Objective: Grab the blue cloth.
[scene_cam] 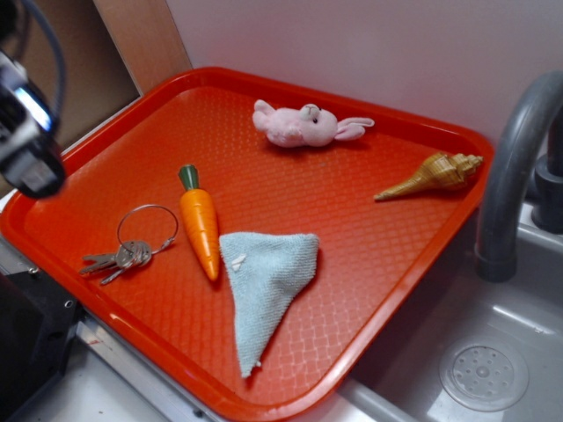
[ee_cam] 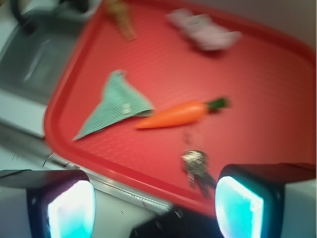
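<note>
Both fingers (ee_cam: 69,210) are standing wide apart and gripping nothing in the wrist view, framing the near rim of the red tray (ee_cam: 59,144) from above and outside it. Ahead of them, you are seeing the blue cloth (ee_cam: 116,105) lying flat toward the tray's left side, its corner touching the tip of the toy carrot (ee_cam: 181,114), with the keys (ee_cam: 197,168) lying nearer the fingers.

In the exterior view, the gripper (scene_cam: 31,145) is hanging blurred at the left edge, well apart from the cloth (scene_cam: 264,286), which is lying near the tray's front rim beside the carrot (scene_cam: 201,230).

You are best aiming at the cloth's broad middle, away from the carrot, then pressing low so the fingers are pinching a fold.
</note>
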Robot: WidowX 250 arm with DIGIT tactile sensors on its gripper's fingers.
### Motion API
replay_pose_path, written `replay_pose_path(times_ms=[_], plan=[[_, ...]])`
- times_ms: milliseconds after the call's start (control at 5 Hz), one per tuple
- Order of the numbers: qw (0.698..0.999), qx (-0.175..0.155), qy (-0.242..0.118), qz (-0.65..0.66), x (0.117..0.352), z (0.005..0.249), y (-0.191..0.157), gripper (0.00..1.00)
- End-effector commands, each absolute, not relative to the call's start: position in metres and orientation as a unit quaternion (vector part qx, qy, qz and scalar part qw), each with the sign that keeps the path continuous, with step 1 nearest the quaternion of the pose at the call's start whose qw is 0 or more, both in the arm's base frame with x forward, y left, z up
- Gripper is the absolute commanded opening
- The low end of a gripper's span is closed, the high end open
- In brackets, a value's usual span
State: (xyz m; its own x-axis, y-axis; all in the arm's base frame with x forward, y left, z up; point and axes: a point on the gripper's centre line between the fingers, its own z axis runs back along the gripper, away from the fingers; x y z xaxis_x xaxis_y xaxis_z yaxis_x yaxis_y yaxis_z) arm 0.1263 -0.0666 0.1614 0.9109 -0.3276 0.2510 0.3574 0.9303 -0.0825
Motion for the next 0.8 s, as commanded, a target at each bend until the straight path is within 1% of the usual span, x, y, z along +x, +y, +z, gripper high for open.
replay_pose_path(times_ms=[0, 400, 600], plan=[[0.973, -0.071, -0.128, -0.18, 0.128, 0.167, -0.072, 1.0], [0.973, -0.071, -0.128, -0.18, 0.128, 0.167, -0.072, 1.0], [0.959, -0.05, -0.129, -0.249, 0.149, 0.117, -0.118, 1.0]])
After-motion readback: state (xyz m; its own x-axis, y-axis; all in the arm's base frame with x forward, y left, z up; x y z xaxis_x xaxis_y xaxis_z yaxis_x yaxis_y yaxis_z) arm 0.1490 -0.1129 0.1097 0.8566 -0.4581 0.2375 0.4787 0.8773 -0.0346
